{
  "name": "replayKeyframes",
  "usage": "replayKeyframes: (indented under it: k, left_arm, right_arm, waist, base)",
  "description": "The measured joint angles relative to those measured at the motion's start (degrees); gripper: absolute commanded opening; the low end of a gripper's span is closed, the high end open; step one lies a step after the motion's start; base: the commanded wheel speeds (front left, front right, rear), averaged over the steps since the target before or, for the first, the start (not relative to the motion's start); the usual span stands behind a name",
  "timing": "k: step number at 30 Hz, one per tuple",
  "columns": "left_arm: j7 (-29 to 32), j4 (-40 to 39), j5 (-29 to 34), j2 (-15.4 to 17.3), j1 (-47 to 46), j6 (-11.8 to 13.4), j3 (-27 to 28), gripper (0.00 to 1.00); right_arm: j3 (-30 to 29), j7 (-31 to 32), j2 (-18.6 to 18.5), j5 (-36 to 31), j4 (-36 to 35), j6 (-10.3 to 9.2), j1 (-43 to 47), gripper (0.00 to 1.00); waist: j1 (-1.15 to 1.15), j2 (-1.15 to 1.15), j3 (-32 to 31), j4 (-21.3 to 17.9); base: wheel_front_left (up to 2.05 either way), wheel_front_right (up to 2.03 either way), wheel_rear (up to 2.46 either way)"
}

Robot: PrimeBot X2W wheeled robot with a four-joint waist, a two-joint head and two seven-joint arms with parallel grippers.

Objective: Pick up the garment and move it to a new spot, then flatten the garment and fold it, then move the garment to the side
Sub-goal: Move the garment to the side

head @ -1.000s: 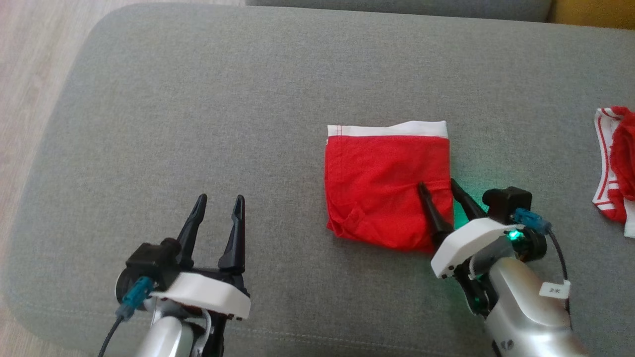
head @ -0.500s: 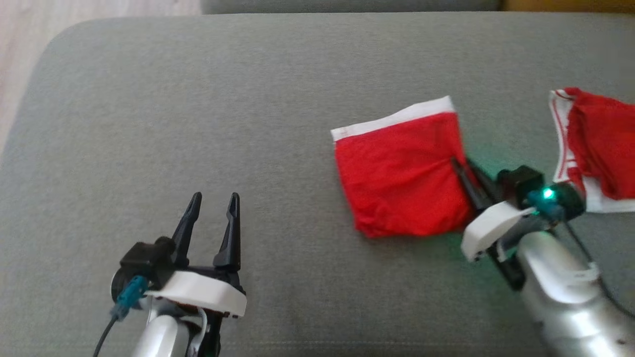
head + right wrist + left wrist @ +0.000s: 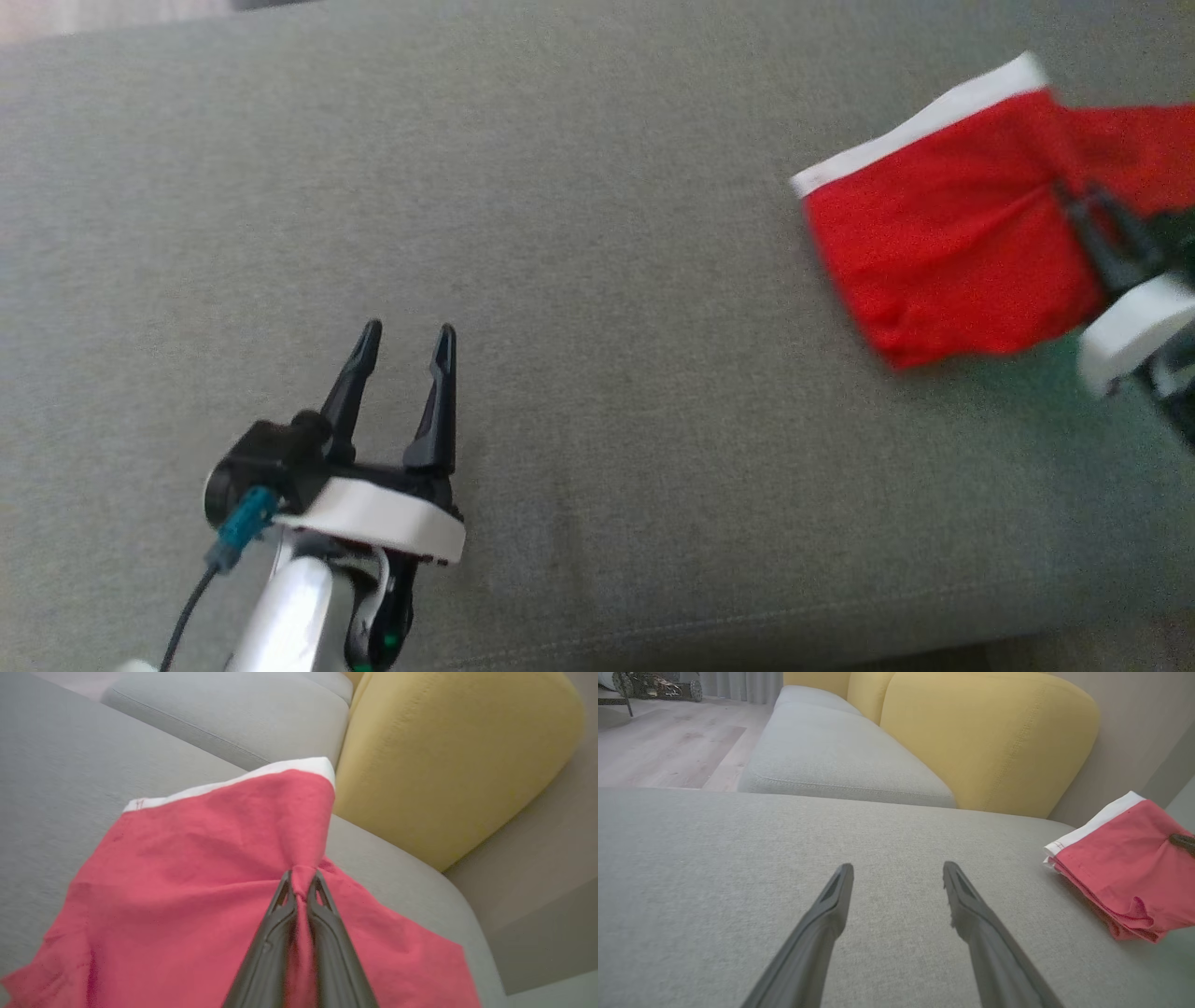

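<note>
Near yellow cushion (image 3: 444, 765), right gripper (image 3: 301, 877) pinches red garment (image 3: 187, 882); left gripper (image 3: 408, 329) gapes, idle. I'd slide low, slow, fold intact.

You've got the boxer shorts (image 3: 934, 252) lifted over the seat cushion (image 3: 597, 187), far right; right gripper (image 3: 301, 877) pinches their right edge; left gripper (image 3: 406, 331) well apart to their left; backrest cushion (image 3: 990, 732) behind the shorts

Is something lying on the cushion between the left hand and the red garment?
Nothing visible does: bare grey cushion separates the left hand and the red garment, which the right hand pinches shut.
</note>
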Motion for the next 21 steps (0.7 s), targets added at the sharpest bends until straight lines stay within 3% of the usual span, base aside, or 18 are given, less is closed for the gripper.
replayKeyframes:
  k: [7, 21]
  left_arm:
    - [0.0, 0.0, 0.8, 0.0, -3.6, -1.0, -0.1, 1.00]
    - [0.0, 0.0, 0.8, 0.0, -5.4, -1.6, -0.1, 1.00]
  right_arm:
    - [-1.7, 4.3, -6.2, 1.4, 1.7, -0.01, -4.9, 0.00]
    - [-13.6, 9.4, -4.8, -4.0, 6.9, 0.00, -7.5, 0.00]
  waist:
    - [0.00, 0.00, 3.9, -2.0]
    - [0.00, 0.00, 8.5, -2.1]
  base:
    - [0.00, 0.00, 0.00]
    - [0.00, 0.00, 0.00]
